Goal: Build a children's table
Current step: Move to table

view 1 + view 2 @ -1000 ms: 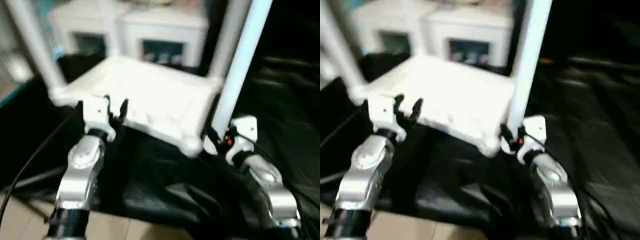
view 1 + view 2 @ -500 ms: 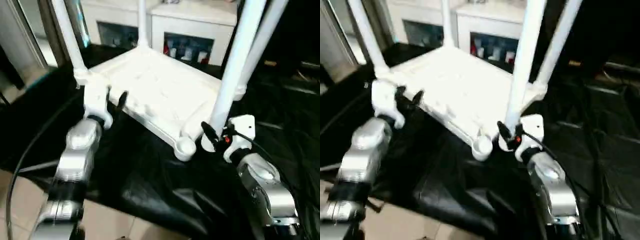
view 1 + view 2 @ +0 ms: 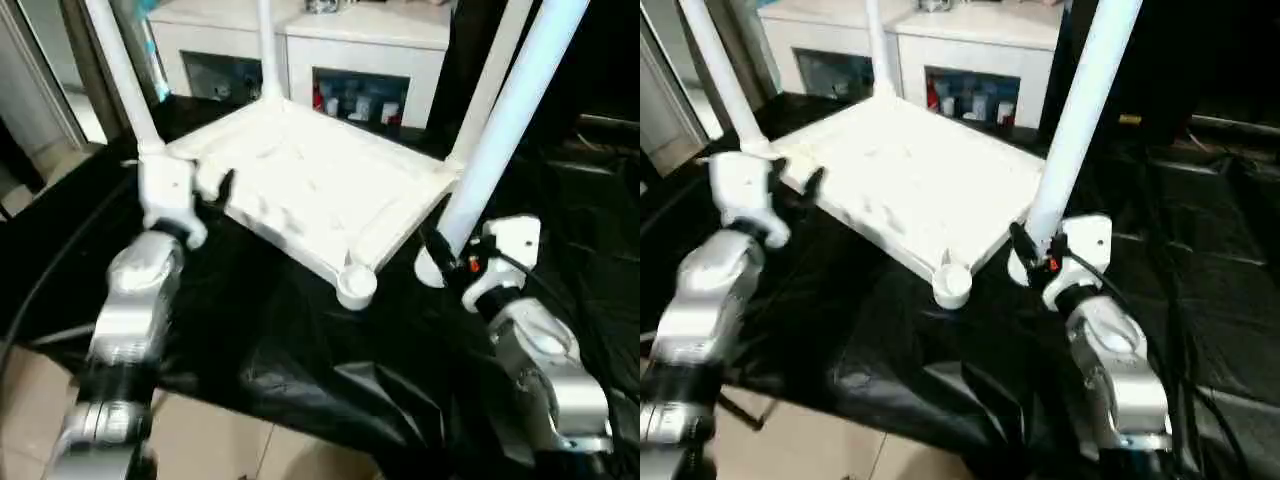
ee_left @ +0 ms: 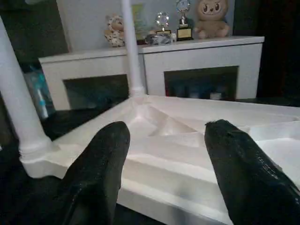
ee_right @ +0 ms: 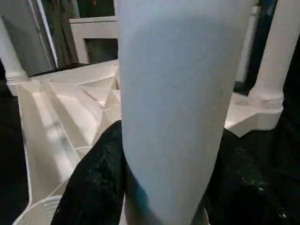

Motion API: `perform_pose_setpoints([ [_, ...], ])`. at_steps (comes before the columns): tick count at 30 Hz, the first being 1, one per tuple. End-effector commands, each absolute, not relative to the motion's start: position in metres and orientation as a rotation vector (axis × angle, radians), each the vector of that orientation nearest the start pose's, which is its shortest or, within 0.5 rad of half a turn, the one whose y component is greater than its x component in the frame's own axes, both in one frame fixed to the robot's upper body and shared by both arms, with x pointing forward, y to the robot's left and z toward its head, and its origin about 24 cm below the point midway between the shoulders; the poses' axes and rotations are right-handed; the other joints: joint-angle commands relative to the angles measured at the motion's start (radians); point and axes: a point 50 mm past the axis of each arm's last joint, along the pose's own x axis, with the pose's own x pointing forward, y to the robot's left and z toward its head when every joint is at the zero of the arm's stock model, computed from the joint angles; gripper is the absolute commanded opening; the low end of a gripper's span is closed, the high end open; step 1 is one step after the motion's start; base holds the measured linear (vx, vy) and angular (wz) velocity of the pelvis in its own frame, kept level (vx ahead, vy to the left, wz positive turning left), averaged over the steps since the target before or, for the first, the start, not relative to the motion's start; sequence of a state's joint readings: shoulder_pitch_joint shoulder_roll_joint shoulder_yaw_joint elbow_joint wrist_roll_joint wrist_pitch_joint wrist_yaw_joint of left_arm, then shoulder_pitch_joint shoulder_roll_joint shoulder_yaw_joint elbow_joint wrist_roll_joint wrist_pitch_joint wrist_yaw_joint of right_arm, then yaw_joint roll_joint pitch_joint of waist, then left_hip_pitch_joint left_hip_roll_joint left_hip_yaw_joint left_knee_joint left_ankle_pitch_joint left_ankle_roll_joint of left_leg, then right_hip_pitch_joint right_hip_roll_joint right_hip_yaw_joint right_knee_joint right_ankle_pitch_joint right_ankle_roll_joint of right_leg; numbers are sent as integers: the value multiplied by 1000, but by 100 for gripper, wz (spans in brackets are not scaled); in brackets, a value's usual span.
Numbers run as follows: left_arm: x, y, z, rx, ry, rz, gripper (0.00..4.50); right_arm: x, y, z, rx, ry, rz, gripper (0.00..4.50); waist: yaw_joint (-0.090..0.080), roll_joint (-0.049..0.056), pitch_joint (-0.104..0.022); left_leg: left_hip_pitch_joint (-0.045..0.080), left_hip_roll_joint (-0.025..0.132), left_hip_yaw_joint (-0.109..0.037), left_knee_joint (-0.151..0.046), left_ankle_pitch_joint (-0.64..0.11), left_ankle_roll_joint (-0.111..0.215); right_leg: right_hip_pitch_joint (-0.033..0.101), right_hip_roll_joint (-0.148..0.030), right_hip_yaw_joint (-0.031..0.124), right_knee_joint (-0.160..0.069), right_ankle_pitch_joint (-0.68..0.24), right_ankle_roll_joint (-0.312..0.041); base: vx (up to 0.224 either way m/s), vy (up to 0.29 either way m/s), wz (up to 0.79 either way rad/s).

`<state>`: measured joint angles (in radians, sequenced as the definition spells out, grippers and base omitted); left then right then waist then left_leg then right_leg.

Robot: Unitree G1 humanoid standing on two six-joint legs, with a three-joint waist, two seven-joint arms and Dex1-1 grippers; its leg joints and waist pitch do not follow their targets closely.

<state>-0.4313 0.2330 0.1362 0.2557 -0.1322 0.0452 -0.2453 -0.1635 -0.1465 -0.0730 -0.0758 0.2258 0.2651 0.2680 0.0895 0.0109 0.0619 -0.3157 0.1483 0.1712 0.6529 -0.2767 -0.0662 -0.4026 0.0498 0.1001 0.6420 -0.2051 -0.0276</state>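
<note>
The children's table lies upside down on black cloth, its ribbed white top (image 3: 310, 185) facing up. Three white legs stand in corner sockets: one at the left (image 3: 120, 70), one at the back (image 3: 265, 50), one at the right (image 3: 490, 80). The near corner socket (image 3: 355, 284) is empty. My right gripper (image 3: 440, 255) is shut on a fourth leg (image 3: 510, 130), which leans to the right, its lower end over the cloth just right of that socket. The leg (image 5: 178, 93) sits between the black fingers (image 5: 93, 183). My left gripper (image 3: 210, 185) is open at the top's left rim, holding nothing.
A white cabinet with glass doors (image 3: 300, 40) stands behind the table, with soft toys and trophies (image 4: 211, 16) on top. The black cloth (image 3: 300, 380) drapes over the front edge above a tiled floor (image 3: 200, 440). A black cable (image 3: 40, 290) runs by my left arm.
The whole view has shifted with the camera. The held leg leans more to the right, and its lower end stands a little farther from the empty socket. My left gripper stays at the rim.
</note>
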Motion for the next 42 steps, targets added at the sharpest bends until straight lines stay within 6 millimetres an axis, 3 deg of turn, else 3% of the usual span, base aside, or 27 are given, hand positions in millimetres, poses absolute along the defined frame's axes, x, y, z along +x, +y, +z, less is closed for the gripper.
perform_pose_setpoints([
  [1, 329, 194, 115, 84, -146, -147, 299, 285, -163, 84, 111, 10, 261, 188, 63, -48, -62, -65, -20, -60, 88, -119, 2, 110, -186, 270, -160, -413, -169, -12, 115, -43],
  [2, 329, 194, 115, 85, -146, -147, 299, 285, -163, 84, 112, 11, 261, 188, 67, -52, -61, -81, -34, -74, 114, -126, 5, 111, -189, 294, -162, -384, -154, -12, 115, -43],
  [3, 328, 192, 113, 111, -150, -139, 299, 284, -162, 82, 127, 18, 253, 188, 81, -47, -67, -87, -53, -110, 123, -91, -8, 101, -146, 308, -154, -279, -126, -21, 153, -53],
  [4, 328, 190, 112, 131, -156, -130, 299, 283, -161, 81, 138, 26, 246, 188, 72, -18, -68, -55, -48, -138, 22, 0, -40, 80, -34, 269, -138, -97, -72, -30, 180, -54],
  [5, 328, 188, 112, 136, -159, -123, 299, 283, -159, 80, 142, 31, 242, 188, 49, -5, -70, -16, -46, -126, -53, 56, -61, 61, 36, 216, -119, -44, -11, -30, 180, -54],
  [6, 328, 187, 112, 134, -159, -123, 299, 283, -159, 79, 142, 32, 242, 188, 32, 33, -75, 28, -14, -132, -95, 108, -74, 16, 63, 143, -80, -32, 26, -32, 222, -36],
  [7, 328, 187, 113, 124, -155, -118, 299, 282, -159, 79, 143, 36, 240, 188, -15, 64, -89, 36, 192, -163, -143, 168, -22, -61, -33, -32, 56, -173, 41, -37, 198, -15],
  [8, 328, 186, 113, 124, -155, -117, 299, 282, -159, 79, 143, 36, 240, 188, -2, 78, -88, 7, 230, -157, -159, 252, -110, -71, -61, -76, 77, -132, 47, -37, 198, -15],
  [9, 329, 186, 114, 119, -154, -115, 299, 282, -159, 78, 144, 37, 239, 188, 7, 87, -100, 0, 187, -170, -133, 481, -175, -67, -81, -137, 109, -28, 13, -54, 152, 10],
  [10, 329, 186, 114, 123, -149, -109, 299, 282, -159, 78, 143, 41, 238, 188, -14, 92, -116, 34, 161, -179, -97, 730, -209, -82, -87, -161, 112, -20, 0, -21, 123, 11],
  [12, 329, 185, 115, 112, -144, -104, 299, 282, -160, 78, 140, 39, 232, 188, -19, 88, -123, 66, 142, -210, -71, 1033, -119, -86, -99, -170, 95, -71, 13, -15, 50, 2],
  [14, 330, 185, 115, 112, -137, -95, 299, 282, -162, 78, 139, 37, 224, 188, -26, 63, -123, 75, 127, -223, -60, 1129, 137, -77, -135, -136, 49, -78, 24, -47, -116, -23],
  [15, 330, 185, 114, 114, -122, -90, 299, 283, -166, 79, 138, 34, 211, 188, -26, 32, -119, 44, 79, -209, -48, 984, 274, -49, -168, -100, -12, 12, -23, -65, -139, -27],
  [16, 329, 183, 113, 121, -122, -102, 299, 285, -167, 79, 133, 31, 207, 188, -12, -39, -108, -73, -19, -130, -16, 547, 274, 44, -213, -63, -48, 147, -36, -103, -143, -21],
  [17, 329, 183, 113, 121, -122, -103, 299, 285, -167, 79, 132, 31, 207, 188, 8, -50, -112, -119, -55, -95, 11, 312, 244, 85, -249, -50, -67, 244, -9, -109, -161, -5],
  [18, 329, 182, 113, 124, -123, -111, 299, 286, -168, 80, 129, 29, 204, 188, 37, -37, -110, -106, -51, -84, 16, 165, 183, 74, -266, -46, -75, 302, 30, -109, -161, -5],
  [19, 327, 182, 111, 150, -126, -117, 299, 287, -168, 80, 124, 28, 208, 188, 23, -28, -89, -92, -41, -75, -19, 83, 61, 64, -234, -80, -96, 179, 152, -108, -151, -2],
  [20, 327, 182, 110, 164, -129, -120, 299, 287, -168, 80, 122, 27, 211, 188, 17, -23, -86, -94, -26, -75, -41, 78, 44, 62, -217, -89, -101, 83, 163, -117, -92, -10],
  [22, 325, 181, 108, 180, -130, -135, 299, 288, -168, 80, 116, 27, 215, 188, -8, 7, -82, -81, 24, -77, -100, -27, 12, 60, -174, -120, -110, -227, 95, -117, -65, -9],
  [25, 322, 180, 104, 182, -109, -149, 299, 289, -165, 79, 115, 34, 268, 188, -28, 15, -66, -44, 60, -70, -127, -250, -10, 35, -176, -131, -137, -450, -34, -98, -11, 3],
  [32, 323, 179, 105, 167, -105, -166, 299, 289, -157, 77, 80, 46, 340, 188, -29, 16, -67, -50, 67, -50, -131, -237, -17, 41, -186, -119, -126, -362, -87, -33, 3, 3],
  [35, 322, 178, 105, 125, -111, -182, 299, 289, -155, 76, 51, 49, 351, 188, -32, 14, -63, -29, 65, -49, -135, -363, -22, 45, -188, -126, -134, -526, -62, 0, 0, 0],
  [36, 321, 177, 104, 119, -112, -185, 299, 288, -155, 74, 45, 55, 352, 188, -27, 0, -52, -67, 49, -72, -148, -432, 11, 82, -207, -161, -139, -663, -30, 0, 0, 0],
  [38, 321, 176, 103, 119, -110, -185, 299, 288, -154, 73, 36, 59, 354, 188, -43, 14, -47, -28, 29, -71, -106, -520, 23, 74, -230, -214, -189, -925, 34, 33, -2, 29],
  [40, 320, 174, 102, 121, -106, -189, 299, 286, -154, 71, 41, 61, 350, 188, -67, 37, -38, -68, 38, -76, -127, -566, 34, 148, -217, -274, -173, -873, 38, 59, 20, 33],
  [41, 319, 174, 101, 120, -104, -192, 299, 286, -154, 70, 70, 65, 346, 188, -76, 36, -46, -96, 40, -85, -141, -580, 36, 183, -209, -267, -139, -798, 37, 0, 0, 0],
  [42, 319, 174, 101, 120, -104, -192, 299, 286, -154, 70, 70, 65, 346, 188, -98, 39, -45, 19, 82, -92, -150, -675, 11, 104, -178, -233, -139, -626, -14, 104, 0, 24],
])
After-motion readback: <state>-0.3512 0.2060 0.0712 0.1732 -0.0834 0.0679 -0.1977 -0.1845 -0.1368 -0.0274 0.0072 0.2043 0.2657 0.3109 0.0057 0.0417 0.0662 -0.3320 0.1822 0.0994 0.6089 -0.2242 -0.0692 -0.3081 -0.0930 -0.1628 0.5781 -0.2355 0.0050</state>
